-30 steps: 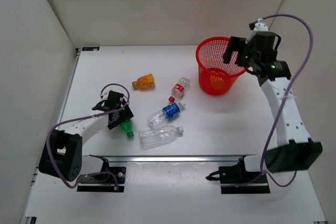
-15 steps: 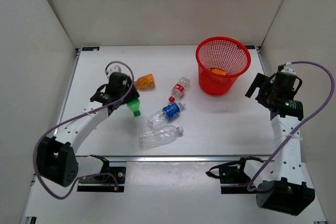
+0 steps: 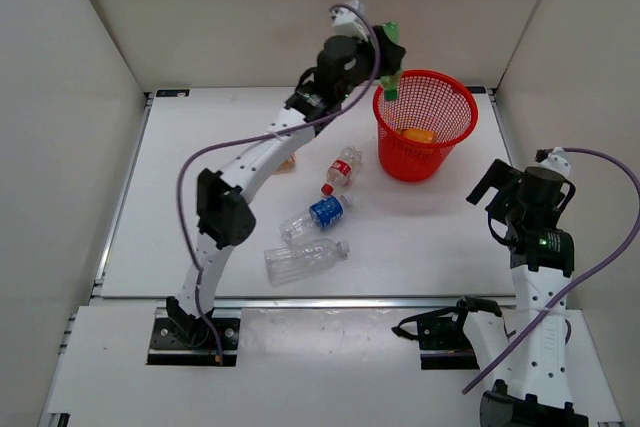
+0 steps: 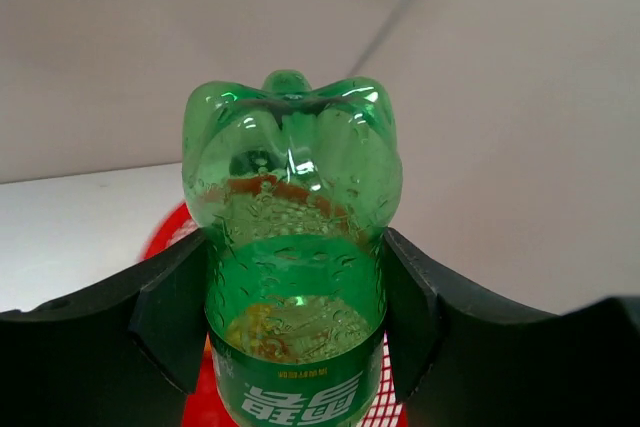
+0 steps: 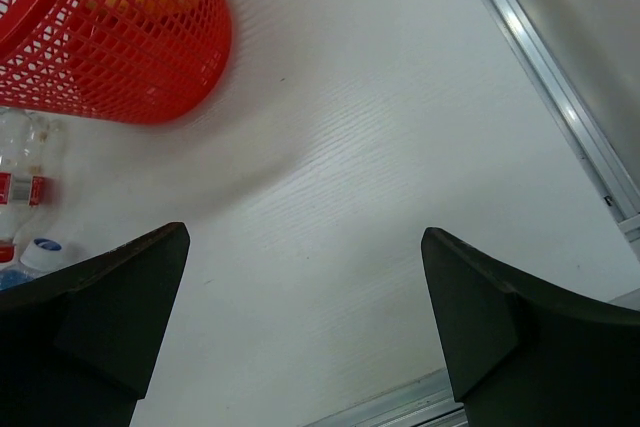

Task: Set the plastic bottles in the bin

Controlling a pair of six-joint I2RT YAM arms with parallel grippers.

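The plain clear bottle, the blue-label bottle and the red-cap bottle lie on the table. My left gripper pinches the green bottle, cap down, by the left rim of the red bin. One orange bottle lies inside. My right gripper hangs right of the bin, fingers spread wide.

My white desk carries a round red plastic mesh bin, upright at the far right. Left of it lie a clear plastic bottle with a red cap, a blue-labelled clear bottle, a larger plain clear bottle nearest me, and an orange bottle, mostly hidden.
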